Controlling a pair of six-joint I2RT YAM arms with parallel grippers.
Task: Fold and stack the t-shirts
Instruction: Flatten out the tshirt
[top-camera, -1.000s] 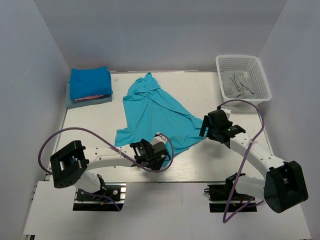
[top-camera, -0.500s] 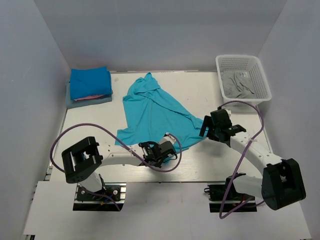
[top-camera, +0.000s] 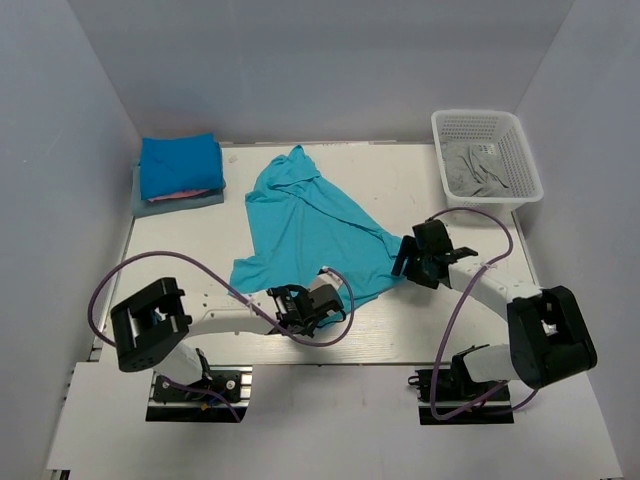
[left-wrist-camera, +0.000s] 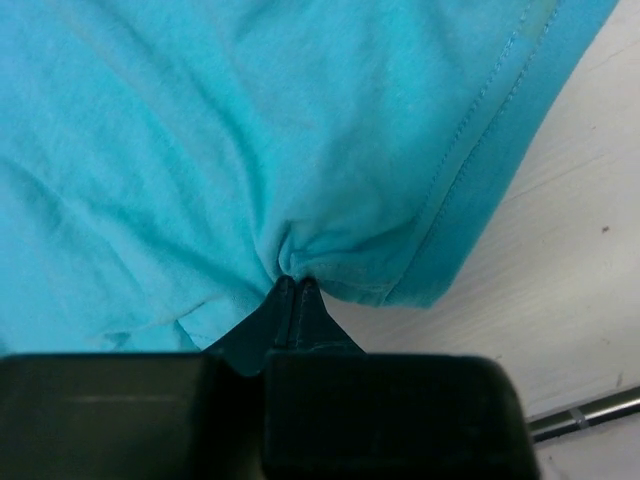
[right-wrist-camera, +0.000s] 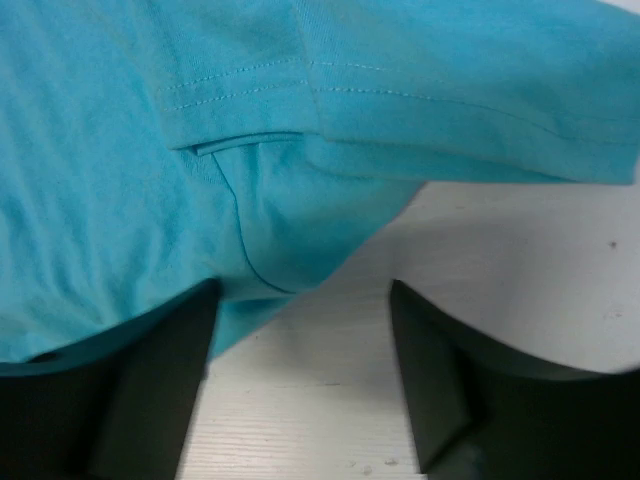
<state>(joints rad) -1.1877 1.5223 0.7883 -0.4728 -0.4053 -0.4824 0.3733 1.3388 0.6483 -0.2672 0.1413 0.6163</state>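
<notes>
- The turquoise t-shirt (top-camera: 310, 225) lies open and rumpled in the middle of the desk (top-camera: 410, 185), neck toward the far side and lower hem toward me. I see no fold made in it yet.
- The left jaws are together, clamped on a small pinch of that shirt's near hem. In the left wrist view the cloth (left-wrist-camera: 250, 130) puckers right at the fingertips.
- The right jaws stand wide apart at the shirt's right-hand corner. The hemmed edge (right-wrist-camera: 330, 110) lies ahead of them with bare desk showing between the fingers, so nothing is gripped there.
- I judge this shirt is only being taken up for flattening or a first fold. The right side has to close on its corner before both arms can work together.
- At the far left corner sits a folded stack (top-camera: 180, 168): deeper blue on top, a sliver of pink, pale grey-blue beneath. That part looks done.
- In the white basket (top-camera: 478, 116) at the far right, a grey garment (top-camera: 475, 172) lies crumpled, waiting its turn.
- So roughly three are done and two are left, as far as I can see.
</notes>
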